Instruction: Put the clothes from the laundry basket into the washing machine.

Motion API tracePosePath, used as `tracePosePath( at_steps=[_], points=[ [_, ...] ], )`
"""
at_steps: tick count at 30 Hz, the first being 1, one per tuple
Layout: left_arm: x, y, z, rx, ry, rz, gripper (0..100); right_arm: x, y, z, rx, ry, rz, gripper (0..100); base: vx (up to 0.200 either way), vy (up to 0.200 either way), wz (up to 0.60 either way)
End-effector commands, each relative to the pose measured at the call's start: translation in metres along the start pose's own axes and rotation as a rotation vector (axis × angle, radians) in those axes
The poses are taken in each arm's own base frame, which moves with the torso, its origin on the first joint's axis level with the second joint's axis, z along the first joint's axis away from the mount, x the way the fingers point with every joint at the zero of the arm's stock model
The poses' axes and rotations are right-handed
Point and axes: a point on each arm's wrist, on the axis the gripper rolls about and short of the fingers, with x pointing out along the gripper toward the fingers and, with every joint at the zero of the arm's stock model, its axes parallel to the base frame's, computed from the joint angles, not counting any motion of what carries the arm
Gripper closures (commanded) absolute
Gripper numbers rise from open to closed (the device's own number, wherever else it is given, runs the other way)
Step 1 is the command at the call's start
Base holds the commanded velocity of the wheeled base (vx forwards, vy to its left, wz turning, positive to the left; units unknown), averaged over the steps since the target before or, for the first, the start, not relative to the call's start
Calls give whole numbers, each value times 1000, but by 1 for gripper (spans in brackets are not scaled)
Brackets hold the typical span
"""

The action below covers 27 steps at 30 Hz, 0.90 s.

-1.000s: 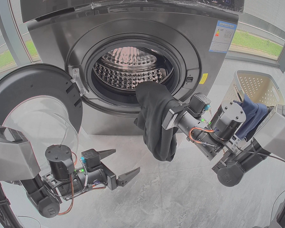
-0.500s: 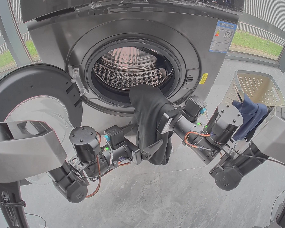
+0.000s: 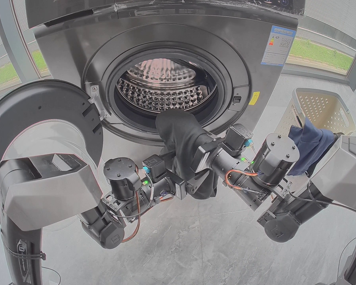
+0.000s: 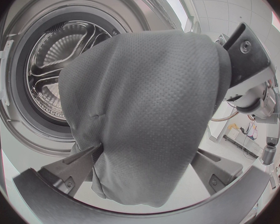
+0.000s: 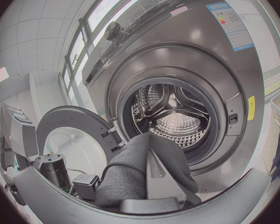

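The right gripper [image 5: 155, 171] pinches the garment [image 3: 182, 135] at the drum [image 3: 162, 84] mouth, its tail hanging outside, so the left gripper [image 4: 147, 150], spread wide, straddles that tail, likely to gather it in.

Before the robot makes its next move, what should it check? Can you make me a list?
1. Door open: ok, swung wide left.
2. Drum free: ok, nothing seen inside.
3. Right claw holding black cloth: ok.
4. Black cloth inside drum: not ok, it hangs in front of the opening.
5. Left claw gripping its hanging end: not ok, open on either side.
6. Basket emptied: not ok, holds a blue cloth.
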Motion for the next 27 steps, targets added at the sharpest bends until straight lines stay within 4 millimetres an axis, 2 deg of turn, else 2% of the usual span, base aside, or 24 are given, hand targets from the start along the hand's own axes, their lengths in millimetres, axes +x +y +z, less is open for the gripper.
tracePosePath(
  at_steps=[1, 11, 16, 22, 27],
  points=[
    [-2, -8, -3, -2, 17, -16, 0, 2, -1, -5, -1, 8, -12, 100, 0, 0, 0],
    [-24, -20, -1, -7, 73, -37, 0, 11, -11, -13, -7, 1, -37, 100, 0, 0, 0],
    [-21, -20, 1, -9, 58, -38, 0, 11, -8, -14, -6, 5, -32, 100, 0, 0, 0],
    [0, -14, -5, -11, 20, -2, 0, 6, -1, -14, 0, 16, -20, 100, 0, 0, 0],
    [13, 1, -10, -30, -12, 95, 0, 0, 8, -11, 14, 22, -11, 100, 0, 0, 0]
  ],
)
